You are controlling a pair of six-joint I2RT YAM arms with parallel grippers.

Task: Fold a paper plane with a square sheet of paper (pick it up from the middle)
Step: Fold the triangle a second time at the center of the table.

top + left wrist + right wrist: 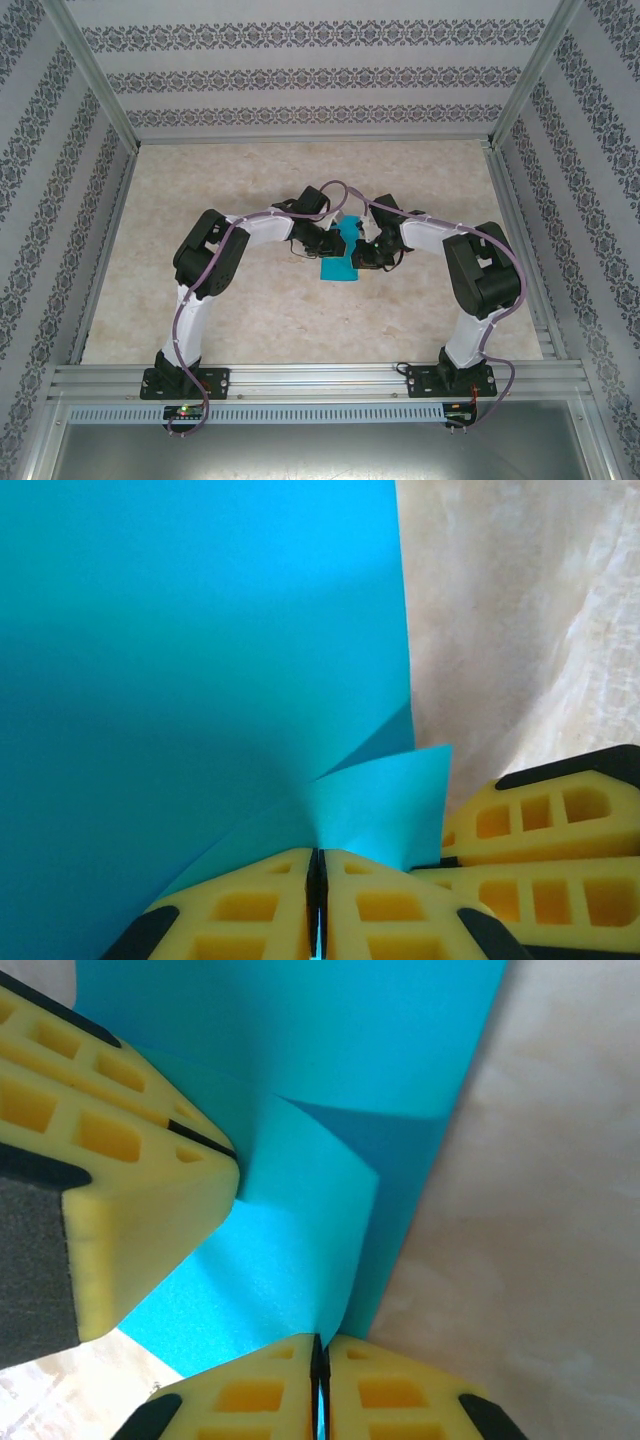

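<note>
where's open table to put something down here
Free: the far strip of table between the paper and the back wall, and the near patch between the two arm bases. Crowded: mid-table, where left fingers and right fingers both pinch the paper.

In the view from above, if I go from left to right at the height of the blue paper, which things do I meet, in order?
left arm → left gripper → teal paper → right gripper → right arm
</note>
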